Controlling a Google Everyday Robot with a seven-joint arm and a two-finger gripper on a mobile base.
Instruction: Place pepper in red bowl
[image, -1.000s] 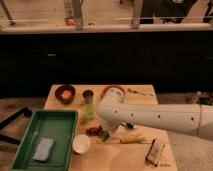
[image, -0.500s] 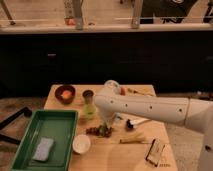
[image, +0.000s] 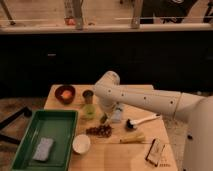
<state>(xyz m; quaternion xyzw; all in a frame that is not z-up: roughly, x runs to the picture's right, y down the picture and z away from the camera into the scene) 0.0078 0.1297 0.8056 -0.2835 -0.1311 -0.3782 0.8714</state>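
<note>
Drawn back from the bench front over the past second, my arm left the white-handled brush uncovered. My gripper hung low at mid-bench; it had something in its grasp. The dark green pepper hung at its tip, well apart from the red bowl at the back-left corner.
</note>
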